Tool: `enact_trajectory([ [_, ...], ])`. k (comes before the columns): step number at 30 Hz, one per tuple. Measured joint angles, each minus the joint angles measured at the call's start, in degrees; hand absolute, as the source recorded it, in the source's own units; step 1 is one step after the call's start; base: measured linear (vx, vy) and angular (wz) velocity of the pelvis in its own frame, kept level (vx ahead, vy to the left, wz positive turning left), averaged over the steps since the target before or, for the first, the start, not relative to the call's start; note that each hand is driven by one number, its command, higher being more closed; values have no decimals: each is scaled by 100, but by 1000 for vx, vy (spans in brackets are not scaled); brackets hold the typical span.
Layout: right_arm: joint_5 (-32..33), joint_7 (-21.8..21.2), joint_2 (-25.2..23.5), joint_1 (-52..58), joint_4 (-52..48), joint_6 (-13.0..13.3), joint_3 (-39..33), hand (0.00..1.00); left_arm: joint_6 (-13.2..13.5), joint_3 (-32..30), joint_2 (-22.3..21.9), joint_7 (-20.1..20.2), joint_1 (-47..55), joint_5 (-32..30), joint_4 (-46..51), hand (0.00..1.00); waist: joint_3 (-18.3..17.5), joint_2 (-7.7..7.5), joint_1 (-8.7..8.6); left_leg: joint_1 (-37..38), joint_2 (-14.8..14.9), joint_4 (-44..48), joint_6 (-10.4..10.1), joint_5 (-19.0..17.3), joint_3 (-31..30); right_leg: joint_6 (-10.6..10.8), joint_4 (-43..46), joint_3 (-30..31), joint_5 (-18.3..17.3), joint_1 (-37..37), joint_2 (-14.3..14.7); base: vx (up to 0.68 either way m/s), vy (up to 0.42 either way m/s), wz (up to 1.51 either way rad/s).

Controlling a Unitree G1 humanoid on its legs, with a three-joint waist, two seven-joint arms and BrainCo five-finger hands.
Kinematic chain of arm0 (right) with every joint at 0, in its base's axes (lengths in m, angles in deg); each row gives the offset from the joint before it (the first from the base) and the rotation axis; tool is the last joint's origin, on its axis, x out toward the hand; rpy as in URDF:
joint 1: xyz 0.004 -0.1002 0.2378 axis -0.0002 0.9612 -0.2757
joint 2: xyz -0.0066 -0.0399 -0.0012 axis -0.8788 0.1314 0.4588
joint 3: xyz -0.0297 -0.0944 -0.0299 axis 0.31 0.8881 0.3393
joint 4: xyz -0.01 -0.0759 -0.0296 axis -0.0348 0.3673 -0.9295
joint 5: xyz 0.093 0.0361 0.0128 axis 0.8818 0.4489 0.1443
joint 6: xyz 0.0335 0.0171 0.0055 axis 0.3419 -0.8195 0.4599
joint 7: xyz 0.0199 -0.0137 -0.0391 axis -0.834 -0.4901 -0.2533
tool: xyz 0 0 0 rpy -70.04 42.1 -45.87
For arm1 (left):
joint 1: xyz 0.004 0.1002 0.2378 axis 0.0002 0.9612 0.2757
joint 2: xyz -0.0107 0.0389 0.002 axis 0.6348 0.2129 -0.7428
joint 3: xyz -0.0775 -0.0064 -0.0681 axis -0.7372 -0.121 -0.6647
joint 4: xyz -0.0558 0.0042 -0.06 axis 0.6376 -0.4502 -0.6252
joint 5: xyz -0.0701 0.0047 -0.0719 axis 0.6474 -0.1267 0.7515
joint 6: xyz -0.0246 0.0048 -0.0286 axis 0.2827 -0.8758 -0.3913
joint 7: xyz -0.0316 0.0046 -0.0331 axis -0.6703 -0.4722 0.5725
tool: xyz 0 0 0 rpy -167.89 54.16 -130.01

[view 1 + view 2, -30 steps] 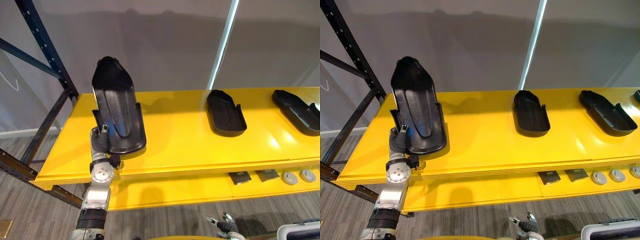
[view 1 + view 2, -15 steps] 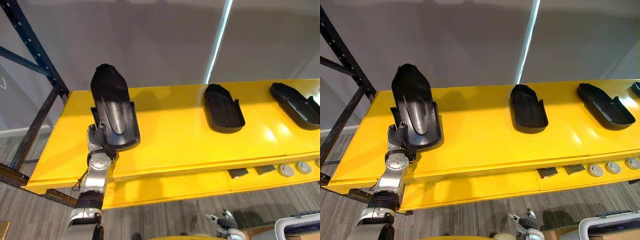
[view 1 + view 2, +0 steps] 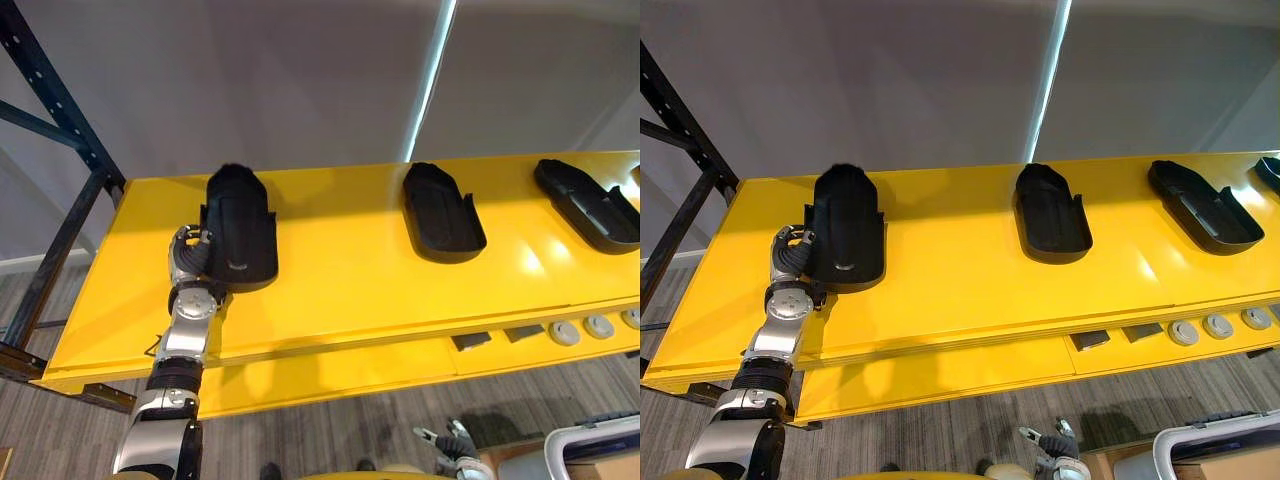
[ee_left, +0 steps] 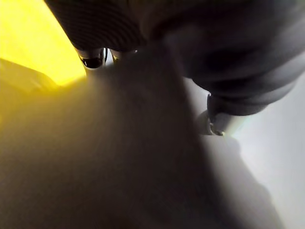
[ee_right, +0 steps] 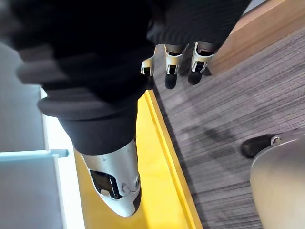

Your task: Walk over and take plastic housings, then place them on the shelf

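A black plastic housing lies flat on the yellow shelf near its left end. My left hand rests against the housing's left edge with its fingers loosened, no longer wrapped round it. In the left wrist view the housing is a dark blur right in front of the hand. Two more black housings lie further right on the same shelf. My right hand hangs low over the floor, its fingers straight and empty.
A dark blue rack upright rises at the shelf's left end. On the lower level sit dark square parts and round grey discs. A pale bin stands on the floor at the lower right.
The housing, held up on end by my left hand a second ago, has been lowered flat onto the shelf. The hand's fingers have loosened from it. The camera has shifted too.
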Motion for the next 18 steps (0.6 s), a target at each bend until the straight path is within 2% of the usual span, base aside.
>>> enact_trajectory([
  [14,1,1,2,17,0,1,-1,0,-6,-8,-4,-48,-18,-21,11,0,-7,-23,2,37,-11,-31,1,3,-10,1,0,-52,0,26,-33,0,0,0],
  [16,2,3,2,28,2,3,0,0,-47,-2,-44,-159,0,-107,431,0,3,-47,17,37,-11,-29,2,4,-36,1,-1,-88,-1,45,-34,0,0,7],
  [18,7,9,6,52,9,17,-6,0,-35,19,-109,-303,215,-345,1348,0,5,-64,12,43,-21,-29,2,5,-97,1,-6,-148,-1,85,-35,5,-1,13],
])
